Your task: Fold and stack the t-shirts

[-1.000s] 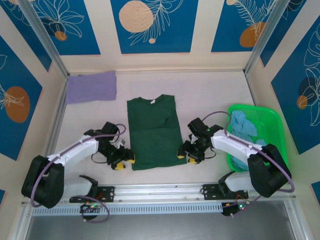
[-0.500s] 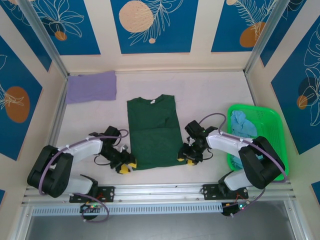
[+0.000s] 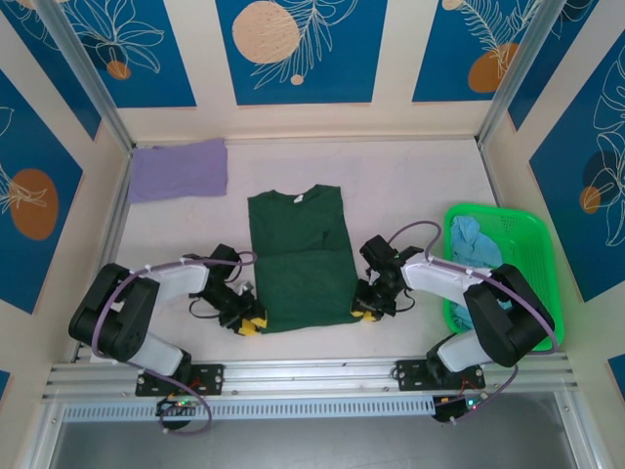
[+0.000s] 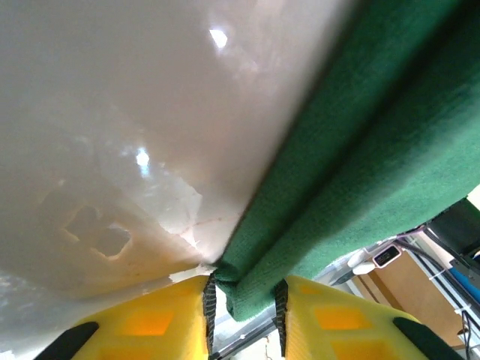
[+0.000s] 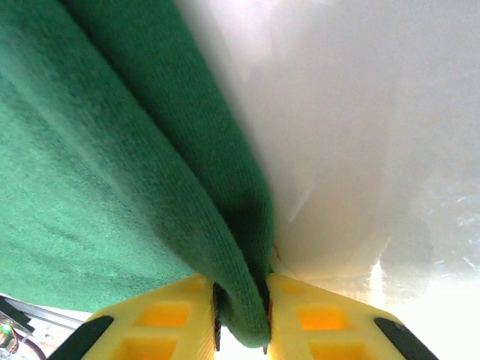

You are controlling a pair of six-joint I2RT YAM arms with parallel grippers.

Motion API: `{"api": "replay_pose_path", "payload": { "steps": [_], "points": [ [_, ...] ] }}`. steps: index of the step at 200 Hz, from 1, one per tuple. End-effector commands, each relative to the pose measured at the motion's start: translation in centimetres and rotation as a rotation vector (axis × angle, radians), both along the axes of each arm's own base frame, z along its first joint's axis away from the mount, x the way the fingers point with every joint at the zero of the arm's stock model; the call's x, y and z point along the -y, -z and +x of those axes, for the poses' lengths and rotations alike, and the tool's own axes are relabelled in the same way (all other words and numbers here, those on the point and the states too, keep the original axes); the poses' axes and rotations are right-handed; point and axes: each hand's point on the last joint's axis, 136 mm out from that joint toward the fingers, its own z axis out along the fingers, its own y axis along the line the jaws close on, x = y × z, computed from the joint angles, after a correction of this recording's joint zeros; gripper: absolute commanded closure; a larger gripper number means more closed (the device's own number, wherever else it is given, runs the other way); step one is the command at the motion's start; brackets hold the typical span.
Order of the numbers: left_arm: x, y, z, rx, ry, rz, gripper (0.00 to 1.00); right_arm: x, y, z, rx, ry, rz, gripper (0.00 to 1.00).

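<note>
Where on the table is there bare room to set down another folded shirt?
Bare table lies between the dark green t-shirt and the basket, toward the back wall. A smaller patch lies in front of the lavender t-shirt. The near edge is crowded by the left arm and right arm.

White, glossy desk (image 3: 410,186). Dark green cloth t-shirt (image 3: 298,254) lies flat, near centre. Folded lavender cloth t-shirt (image 3: 179,171) lies far left. Bright green plastic basket (image 3: 493,207) stands right, well apart from both.
</note>
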Motion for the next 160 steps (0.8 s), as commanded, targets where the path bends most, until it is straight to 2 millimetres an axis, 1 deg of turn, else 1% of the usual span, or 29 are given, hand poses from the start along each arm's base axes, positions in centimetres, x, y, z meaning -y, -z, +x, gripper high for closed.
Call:
{"api": "replay_pose_path", "payload": {
  "steps": [1,19,32,70,102,118,128,142,144,152,160],
  "points": [
    [0.1,0.1,0.3,0.01,0.016,0.009,0.71,1.8,1.2,-1.4,-0.046,-0.008,-0.096,0.71],
    [-0.1,0.2,-0.1,0.004,0.035,0.021,0.64,1.7,0.9,-1.4,-0.05,-0.016,-0.093,0.62],
    [-0.4,0.0,-0.4,0.007,0.061,0.038,0.59,1.8,0.7,-1.5,-0.05,-0.024,-0.097,0.58],
    [-0.2,-0.5,-0.8,0.035,0.1,0.041,0.56,1.8,0.4,-1.5,-0.052,-0.038,-0.098,0.57],
    [-0.1,0.1,-1.1,0.046,0.133,0.079,0.57,2.1,0.7,-2.1,-0.069,-0.048,-0.103,0.57],
    [0.1,0.6,-0.8,0.062,0.136,0.108,0.61,2.4,0.9,-2.3,-0.075,-0.045,-0.115,0.58],
    [0.1,0.9,-0.4,0.071,0.127,0.132,0.65,2.5,1.1,-2.4,-0.079,-0.046,-0.118,0.62],
    [0.0,1.3,0.1,0.082,0.108,0.159,0.77,2.3,1.3,-2.3,-0.082,-0.044,-0.106,0.7],
    [-0.1,1.4,0.2,0.085,0.105,0.164,0.78,2.3,1.4,-2.3,-0.084,-0.042,-0.107,0.73],
    [-0.2,1.4,0.5,0.095,0.1,0.182,0.85,2.2,1.3,-2.2,-0.084,-0.042,-0.104,0.79],
    [-0.4,1.4,0.8,0.107,0.097,0.202,0.94,2.0,1.2,-2.1,-0.082,-0.042,-0.097,0.84]
  ]
}}
